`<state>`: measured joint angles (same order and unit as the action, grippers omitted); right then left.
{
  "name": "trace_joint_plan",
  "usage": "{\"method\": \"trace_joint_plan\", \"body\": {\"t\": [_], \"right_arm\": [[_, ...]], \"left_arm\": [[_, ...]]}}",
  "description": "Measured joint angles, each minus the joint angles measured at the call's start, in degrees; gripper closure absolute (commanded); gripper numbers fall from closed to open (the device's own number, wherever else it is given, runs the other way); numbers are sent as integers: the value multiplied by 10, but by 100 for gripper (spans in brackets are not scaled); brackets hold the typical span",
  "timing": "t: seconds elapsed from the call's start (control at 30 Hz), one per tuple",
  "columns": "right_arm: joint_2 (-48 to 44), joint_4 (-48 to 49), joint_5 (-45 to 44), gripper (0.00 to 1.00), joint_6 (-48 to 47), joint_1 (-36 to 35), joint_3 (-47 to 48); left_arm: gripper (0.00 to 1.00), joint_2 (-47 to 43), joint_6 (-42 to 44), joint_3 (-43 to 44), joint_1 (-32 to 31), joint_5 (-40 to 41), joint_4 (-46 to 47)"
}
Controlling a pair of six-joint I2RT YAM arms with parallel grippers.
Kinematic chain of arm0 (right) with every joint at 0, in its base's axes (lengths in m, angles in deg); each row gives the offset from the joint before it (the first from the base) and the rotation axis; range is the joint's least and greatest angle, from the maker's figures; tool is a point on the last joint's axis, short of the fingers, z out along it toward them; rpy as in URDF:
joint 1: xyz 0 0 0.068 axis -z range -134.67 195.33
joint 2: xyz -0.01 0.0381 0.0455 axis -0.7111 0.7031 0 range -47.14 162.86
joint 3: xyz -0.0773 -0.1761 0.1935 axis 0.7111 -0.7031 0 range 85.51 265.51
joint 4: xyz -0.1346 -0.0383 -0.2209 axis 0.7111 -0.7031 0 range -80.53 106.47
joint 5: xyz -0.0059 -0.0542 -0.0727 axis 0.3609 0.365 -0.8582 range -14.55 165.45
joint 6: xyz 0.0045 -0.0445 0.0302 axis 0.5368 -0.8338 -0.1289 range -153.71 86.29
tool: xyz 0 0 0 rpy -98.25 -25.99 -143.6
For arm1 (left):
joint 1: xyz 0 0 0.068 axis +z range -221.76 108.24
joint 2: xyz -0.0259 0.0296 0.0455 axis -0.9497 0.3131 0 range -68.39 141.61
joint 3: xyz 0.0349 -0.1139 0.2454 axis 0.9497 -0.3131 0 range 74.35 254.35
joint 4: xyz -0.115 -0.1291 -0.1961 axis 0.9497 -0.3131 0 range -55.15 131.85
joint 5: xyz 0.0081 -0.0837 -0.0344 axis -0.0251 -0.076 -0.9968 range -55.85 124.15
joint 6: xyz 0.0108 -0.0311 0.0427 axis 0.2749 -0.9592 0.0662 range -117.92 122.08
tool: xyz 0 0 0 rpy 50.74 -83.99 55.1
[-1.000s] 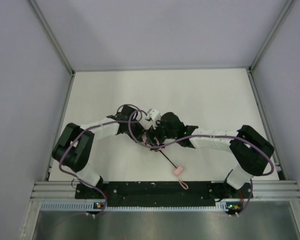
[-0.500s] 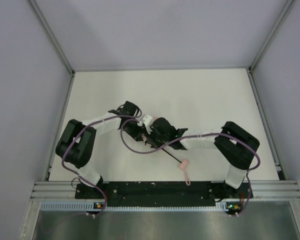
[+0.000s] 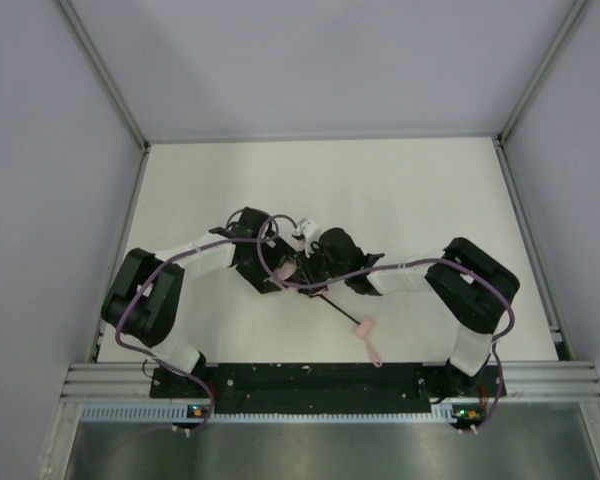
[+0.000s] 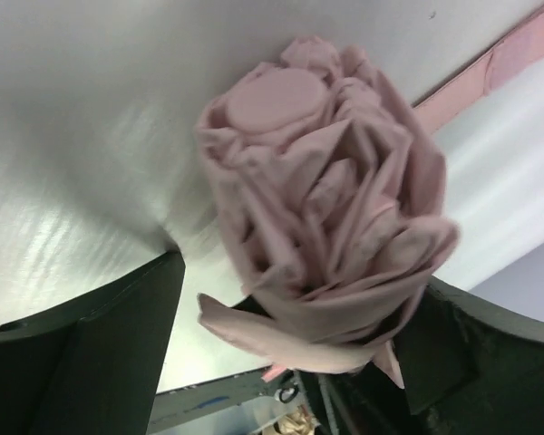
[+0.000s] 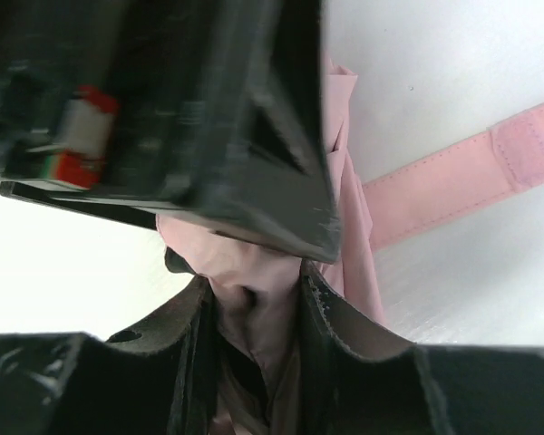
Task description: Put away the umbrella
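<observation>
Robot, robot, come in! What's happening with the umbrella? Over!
Left gripper open around bunched umbrella. Right gripper shut on it. Handle lying on table. Purple cables looped close by.

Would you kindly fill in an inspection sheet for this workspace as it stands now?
Surface: white table, matte.
Job's things: umbrella, pink fabric bunched between both grippers; handle points toward the arm bases.
Clutter: nothing seen.
Grippers: left gripper jaws wide around the bundle; right gripper jaws pinching the fabric.
Cables: purple cables loop over both arms, near the umbrella.
Surroundings: grey walls, metal frame rails.
</observation>
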<state>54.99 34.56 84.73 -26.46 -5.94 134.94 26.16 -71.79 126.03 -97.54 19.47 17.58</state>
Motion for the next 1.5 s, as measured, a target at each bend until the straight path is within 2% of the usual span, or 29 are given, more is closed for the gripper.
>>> {"method": "trace_joint_plan", "body": {"t": [0.23,0.47,0.57,0.6,0.7,0.77,0.8,0.83,0.9,1.0,1.03,1.17,1.23,1.37,1.5], "right_arm": [[15,71,106,100,86,38,-27],[42,111,219,100,179,76,-33],[68,135,270,100,237,100,-27],[78,143,287,100,260,107,-23],[108,174,333,100,322,123,-16],[120,192,351,100,352,130,-16],[122,194,354,100,360,132,-16],[122,194,356,95,367,133,-16],[122,191,358,77,377,137,-16],[117,177,358,58,378,140,-16],[109,164,355,45,373,139,-16],[45,79,331,26,336,139,-20],[2,42,312,22,303,138,-24],[-59,-10,262,21,236,125,-26],[-90,-60,158,20,162,70,-25]], "left_arm": [[3,-87,1,-110,29,-8,101],[22,-61,7,-117,36,-35,178],[39,-57,12,-120,34,-36,186],[49,-57,17,-125,31,-31,190],[68,-59,14,-144,30,-26,214],[90,-61,10,-155,30,-24,228],[97,-63,9,-158,30,-24,233],[99,-63,8,-160,29,-24,238],[100,-65,11,-160,27,-23,241],[100,-65,14,-160,23,-20,242],[100,-65,15,-161,21,-20,242],[100,-64,14,-161,15,-22,245],[100,-64,13,-161,15,-22,245],[100,-63,10,-155,15,-19,233],[100,-56,6,-138,15,-19,205]]}}
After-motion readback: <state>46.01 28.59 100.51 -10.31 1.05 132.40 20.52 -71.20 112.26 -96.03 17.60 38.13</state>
